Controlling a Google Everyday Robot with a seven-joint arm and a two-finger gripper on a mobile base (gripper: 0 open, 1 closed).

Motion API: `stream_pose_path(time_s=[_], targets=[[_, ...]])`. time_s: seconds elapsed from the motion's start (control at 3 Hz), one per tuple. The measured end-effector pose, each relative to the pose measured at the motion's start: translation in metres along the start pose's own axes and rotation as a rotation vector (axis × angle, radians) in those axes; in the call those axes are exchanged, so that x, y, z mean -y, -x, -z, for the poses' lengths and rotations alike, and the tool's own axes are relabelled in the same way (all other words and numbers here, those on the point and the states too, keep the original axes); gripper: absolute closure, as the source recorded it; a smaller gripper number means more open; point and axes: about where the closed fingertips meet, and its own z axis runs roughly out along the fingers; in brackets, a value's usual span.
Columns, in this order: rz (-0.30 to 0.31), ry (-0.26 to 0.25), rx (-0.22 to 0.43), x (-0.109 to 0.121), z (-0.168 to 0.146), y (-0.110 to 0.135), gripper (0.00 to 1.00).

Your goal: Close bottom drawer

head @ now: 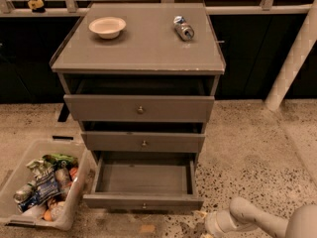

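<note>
Gripper (214,225) low right of open bottom drawer (143,201), one bowl (107,26), one can (184,28)

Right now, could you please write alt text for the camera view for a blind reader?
The bottom drawer of a grey cabinet stands pulled out and empty. The gripper is low, near its front right corner. A bowl and a can rest on top.

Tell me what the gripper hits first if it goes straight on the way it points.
The gripper, low at the picture's bottom right, points left. It would probably meet the right front corner of the open bottom drawer first, though depth is unclear.
</note>
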Motion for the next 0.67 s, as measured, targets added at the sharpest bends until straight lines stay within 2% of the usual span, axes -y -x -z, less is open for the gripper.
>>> stream_pose_path(time_s=[0.33,0.67], targets=[[0.014,-0.031,0.024,0.018,-0.002,0.007,0.00],[0.019,-0.058,0.072,0.047,-0.002,0.020,0.00]])
